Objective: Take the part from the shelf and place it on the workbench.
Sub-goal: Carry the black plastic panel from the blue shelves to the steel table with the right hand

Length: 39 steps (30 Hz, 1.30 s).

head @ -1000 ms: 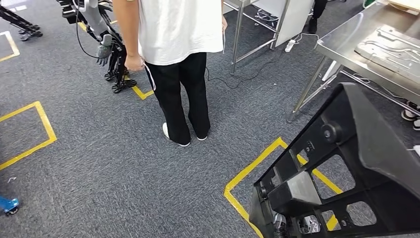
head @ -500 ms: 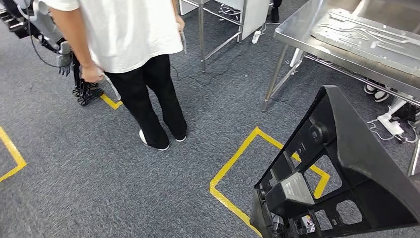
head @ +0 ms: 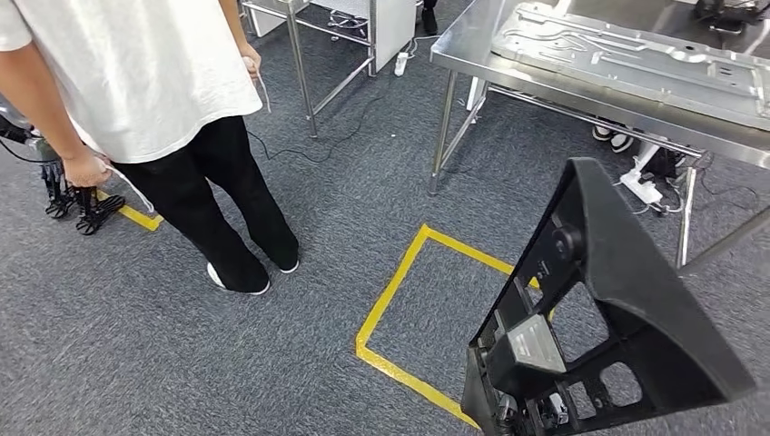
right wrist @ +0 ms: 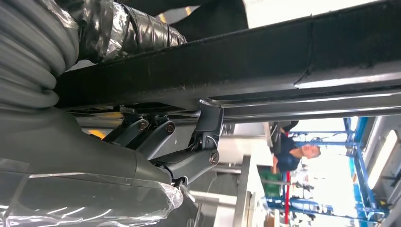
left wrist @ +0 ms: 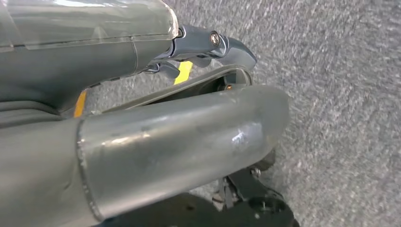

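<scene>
A big black plastic part [head: 636, 300] with several cut-outs hangs tilted in front of me, at the lower right of the head view. In the right wrist view my right hand [right wrist: 179, 142] hooks its dark fingers [right wrist: 208, 120] over a long black rim of the part [right wrist: 283, 52]. In the left wrist view my left hand [left wrist: 189, 118] has its thick thumb and fingers on either side of a curved edge of the part [left wrist: 189, 90]. The steel workbench [head: 472, 50] stands ahead at the upper right, beyond the part.
A flat grey metal plate [head: 636, 59] lies on the workbench. A person in a white shirt [head: 154, 82] stands on the carpet at the left. A yellow tape square [head: 390, 300] marks the floor ahead. A power strip [head: 640, 186] and cables lie under the bench.
The whole view has swung right: the person and floor marks slid left and the workbench came nearer and more central. The part keeps its place in my hands.
</scene>
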Tool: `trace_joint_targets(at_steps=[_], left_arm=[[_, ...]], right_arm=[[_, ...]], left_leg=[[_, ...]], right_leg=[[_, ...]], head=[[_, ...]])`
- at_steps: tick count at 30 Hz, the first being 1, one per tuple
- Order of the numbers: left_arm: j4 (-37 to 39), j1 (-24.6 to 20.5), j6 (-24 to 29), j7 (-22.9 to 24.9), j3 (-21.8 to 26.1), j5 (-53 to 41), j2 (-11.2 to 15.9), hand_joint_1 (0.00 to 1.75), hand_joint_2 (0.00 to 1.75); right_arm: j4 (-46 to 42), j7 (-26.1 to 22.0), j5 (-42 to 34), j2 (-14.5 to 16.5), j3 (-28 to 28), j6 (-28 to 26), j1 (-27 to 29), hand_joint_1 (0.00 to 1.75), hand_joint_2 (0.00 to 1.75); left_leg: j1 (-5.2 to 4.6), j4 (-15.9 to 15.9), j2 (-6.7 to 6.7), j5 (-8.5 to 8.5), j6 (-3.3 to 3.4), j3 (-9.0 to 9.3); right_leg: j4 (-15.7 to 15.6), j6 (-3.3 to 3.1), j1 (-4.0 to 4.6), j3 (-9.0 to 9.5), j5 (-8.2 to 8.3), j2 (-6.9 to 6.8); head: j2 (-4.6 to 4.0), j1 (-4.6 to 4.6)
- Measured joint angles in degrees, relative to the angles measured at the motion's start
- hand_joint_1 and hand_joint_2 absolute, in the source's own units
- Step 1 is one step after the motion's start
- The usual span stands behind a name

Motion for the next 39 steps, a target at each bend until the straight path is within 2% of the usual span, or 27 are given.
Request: trace_joint_targets(at_steps=[1, 3, 5, 6, 7, 9, 11, 12, 14, 16, 17, 19, 20, 21, 22, 23, 25, 27, 29, 30, 32, 34, 35, 36, 37, 38, 39], left_arm=[[0.0, 0.01, -0.01, 0.01, 0.01, -0.06, -0.07, 0.0, 0.0], [-0.01, 0.1, -0.01, 0.05, 0.05, -0.16, -0.1, 0.0, 0.0], [-0.02, 0.23, -0.01, 0.14, 0.15, -0.23, -0.1, 0.0, 0.0], [-0.01, 0.25, -0.01, 0.17, 0.21, -0.25, -0.1, 0.0, 0.0], [-0.01, 0.25, -0.02, 0.19, 0.27, -0.26, -0.12, 0.0, 0.0], [0.0, 0.18, -0.05, 0.21, 0.33, -0.28, -0.16, 0.0, 0.0], [0.0, 0.17, -0.07, 0.27, 0.37, -0.32, -0.18, 0.0, 0.0], [0.0, 0.13, -0.07, 0.32, 0.39, -0.34, -0.17, 0.0, 0.0], [0.0, 0.01, -0.07, 0.4, 0.43, -0.37, -0.16, 0.0, 0.0], [0.0, -0.06, -0.07, 0.44, 0.44, -0.43, -0.13, 0.0, 0.0], [0.0, -0.03, -0.07, 0.46, 0.45, -0.46, -0.11, 0.0, 0.0], [0.0, 0.11, -0.08, 0.51, 0.48, -0.51, -0.1, 0.0, 0.0], [0.0, 0.23, -0.11, 0.53, 0.49, -0.53, -0.1, 0.0, 0.0], [0.0, 0.35, -0.14, 0.54, 0.5, -0.56, -0.1, 0.0, 0.0], [0.0, 0.42, -0.16, 0.55, 0.5, -0.61, -0.1, 0.0, 0.0], [0.0, 0.47, -0.18, 0.55, 0.5, -0.68, -0.1, 0.0, 0.0], [0.0, 0.48, -0.18, 0.56, 0.51, -0.79, 0.04, 0.0, 0.0], [0.0, 0.39, -0.2, 0.55, 0.54, -0.85, 0.22, 0.0, 0.0], [0.0, 0.16, -0.31, 0.54, 0.54, -0.86, 0.26, 0.0, 0.0], [0.0, 0.07, -0.4, 0.53, 0.54, -0.86, 0.23, 0.0, 0.0], [0.0, 0.09, -0.58, 0.45, 0.54, -0.86, 0.16, 0.0, 0.0], [0.0, 0.29, -0.64, 0.39, 0.54, -0.87, 0.16, 0.0, 0.0], [0.0, 0.4, -0.64, 0.38, 0.55, -0.87, 0.17, 0.0, 0.0], [0.0, 0.47, -0.66, 0.37, 0.55, -0.89, 0.19, 0.0, 0.0], [0.0, 0.49, -0.7, 0.36, 0.56, -0.89, 0.2, 0.0, 0.0], [0.0, 0.47, -0.76, 0.35, 0.56, -0.9, 0.2, 0.0, 0.0], [0.0, 0.41, -0.81, 0.34, 0.55, -0.9, 0.19, 0.0, 0.0]], right_arm=[[0.01, 0.01, 0.12, -0.01, 0.0, -0.08, 0.01, 1.75, 1.75], [0.07, 0.05, 0.21, -0.02, 0.02, -0.14, -0.03, 1.75, 1.75], [0.15, 0.11, 0.23, -0.04, 0.02, -0.28, -0.02, 1.75, 1.75], [0.2, 0.13, 0.23, -0.05, 0.01, -0.36, 0.03, 1.75, 1.75], [0.23, 0.14, 0.23, -0.05, -0.02, -0.42, 0.07, 1.75, 1.75], [0.26, 0.16, 0.23, -0.06, -0.03, -0.44, 0.07, 1.75, 1.75], [0.27, 0.24, 0.23, -0.07, -0.01, -0.44, 0.05, 1.75, 1.75], [0.28, 0.27, 0.23, -0.07, 0.01, -0.44, 0.05, 1.75, 1.75], [0.28, 0.34, 0.25, -0.06, 0.03, -0.45, 0.13, 1.75, 1.75], [0.28, 0.37, 0.27, -0.05, 0.04, -0.46, 0.21, 1.75, 1.75], [0.28, 0.38, 0.27, -0.04, 0.08, -0.46, 0.22, 1.75, 1.75], [0.28, 0.46, 0.27, -0.02, 0.15, -0.46, 0.23, 1.75, 1.75], [0.3, 0.52, 0.27, -0.01, 0.17, -0.46, 0.24, 1.75, 1.75], [0.31, 0.59, 0.27, 0.0, 0.18, -0.47, 0.25, 1.75, 1.75], [0.33, 0.64, 0.26, 0.0, 0.18, -0.48, 0.26, 1.75, 1.75], [0.34, 0.68, 0.26, 0.0, 0.18, -0.48, 0.26, 1.75, 1.75], [0.35, 0.69, 0.27, 0.0, 0.19, -0.48, 0.25, 1.75, 1.75], [0.36, 0.69, 0.27, 0.01, 0.22, -0.48, 0.25, 1.75, 1.75], [0.36, 0.72, 0.27, 0.03, 0.23, -0.49, 0.35, 1.75, 1.75], [0.36, 0.73, 0.27, 0.04, 0.23, -0.53, 0.44, 1.75, 1.75], [0.36, 0.78, 0.28, 0.02, 0.23, -0.64, 0.49, 1.75, 1.75], [0.37, 0.84, 0.31, 0.0, 0.24, -0.7, 0.43, 1.75, 1.75], [0.38, 0.86, 0.32, 0.0, 0.24, -0.7, 0.42, 1.75, 1.75], [0.38, 0.88, 0.31, 0.0, 0.22, -0.71, 0.46, 1.75, 1.75], [0.39, 0.9, 0.3, 0.0, 0.21, -0.72, 0.49, 1.75, 1.75], [0.39, 0.91, 0.3, 0.0, 0.21, -0.73, 0.52, 1.75, 1.75], [0.39, 0.91, 0.3, 0.0, 0.21, -0.76, 0.52, 1.75, 1.75]], left_leg=[[0.19, -0.53, 0.85, 0.29, 0.33, 0.16], [0.22, -0.99, 2.52, 0.47, 0.78, 0.28], [0.12, -0.93, 4.31, 0.32, 0.76, 0.26], [0.12, -0.87, 5.14, 0.21, 0.64, 0.29], [0.16, -0.78, 5.9, 0.07, 0.46, 0.36], [0.2, -0.42, 7.17, -0.38, -0.06, 0.64], [-0.02, 0.03, 8.07, -0.93, -0.81, 0.85], [-0.11, 0.13, 8.45, -1.12, -1.17, 1.02], [-0.04, 0.04, 9.22, -1.36, -1.83, 1.51], [0.24, 1.48, 7.8, -2.79, -2.36, 1.25], [0.34, 3.77, 6.37, -4.36, -2.51, 0.25], [0.41, 11.25, 3.8, -8.2, -2.61, -3.26], [0.4, 14.69, 3.35, -9.29, -2.62, -5.01], [0.4, 16.57, 3.13, -9.29, -2.56, -6.09], [0.38, 16.25, 2.99, -8.08, -2.42, -6.22], [0.36, 13.63, 2.66, -5.91, -2.16, -5.32], [0.3, 5.86, 0.28, -1.86, -1.34, -2.4], [0.17, 1.64, -1.67, -0.63, -0.79, -0.84], [0.0, 1.07, -1.09, -0.61, -0.48, -0.57], [0.06, 0.66, -0.44, -0.34, -0.21, -0.38], [0.3, -0.31, 1.09, 0.27, 0.54, 0.01], [0.23, -0.61, 2.7, 0.41, 0.95, 0.03], [0.15, -0.56, 3.53, 0.36, 0.96, -0.04], [0.11, -0.5, 4.36, 0.28, 0.92, -0.07], [0.09, -0.42, 5.16, 0.16, 0.83, -0.05], [0.1, -0.3, 5.9, 0.01, 0.68, 0.0], [0.11, -0.13, 6.57, -0.2, 0.48, 0.12]], right_leg=[[1.43, 0.25, 0.15, -0.72, -1.03, -1.55], [7.69, 0.7, 0.12, -3.81, -4.64, -5.48], [13.94, 1.23, -0.32, -6.91, -7.02, -6.93], [14.48, 1.47, -0.55, -7.12, -6.62, -7.18], [12.82, 1.65, -0.75, -6.2, -5.23, -7.49], [5.16, 1.7, -0.91, -1.98, -1.67, -9.4], [-0.03, 1.25, -0.68, 0.82, -0.14, -11.15], [-0.49, 0.92, -0.49, 0.99, -0.28, -11.32], [-0.47, 0.24, -0.36, 0.92, -0.2, -10.15], [-0.79, -0.59, -0.57, 1.0, 0.09, -9.03], [-0.93, -1.0, -0.68, 1.03, 0.27, -8.5], [-0.92, -1.51, -0.55, 0.86, 0.44, -7.35], [-0.87, -1.61, -0.43, 0.81, 0.46, -6.58], [-0.79, -1.67, -0.31, 0.8, 0.45, -5.73], [-0.69, -1.69, -0.22, 0.83, 0.43, -4.82], [-0.58, -1.67, -0.15, 0.88, 0.39, -3.91], [-0.35, -1.49, -0.02, 0.89, 0.31, -2.33], [-0.23, -0.93, -0.09, 0.61, 0.35, -1.06], [-0.47, -0.01, -0.33, 0.24, 0.67, 0.17], [-0.41, 0.35, -0.38, 0.1, 0.7, -0.14], [1.78, 0.79, -0.21, -1.09, -0.86, -3.24], [8.1, 1.08, -0.33, -4.14, -4.54, -6.51], [11.55, 1.3, -0.49, -5.82, -6.05, -6.92], [13.84, 1.51, -0.65, -6.91, -6.67, -7.07], [14.08, 1.68, -0.76, -6.95, -6.15, -7.22], [12.02, 1.77, -0.85, -5.75, -4.64, -7.53], [8.15, 1.76, -0.9, -3.55, -2.67, -8.3]], head=[[-0.01, 0.05], [-0.01, 0.15], [-0.01, 0.16], [-0.01, 0.16], [-0.01, 0.16], [-0.01, 0.16], [-0.02, 0.14], [-0.02, 0.13], [-0.01, 0.11], [-0.01, 0.1], [-0.01, 0.1], [-0.01, 0.09], [-0.02, 0.09], [-0.01, 0.09], [-0.01, 0.09], [-0.01, 0.09], [-0.01, 0.1], [-0.01, 0.1], [-0.01, 0.08], [-0.02, 0.09], [-0.01, 0.17], [-0.01, 0.23], [0.0, 0.22], [-0.01, 0.22], [0.0, 0.22], [0.0, 0.22], [-0.01, 0.23]])
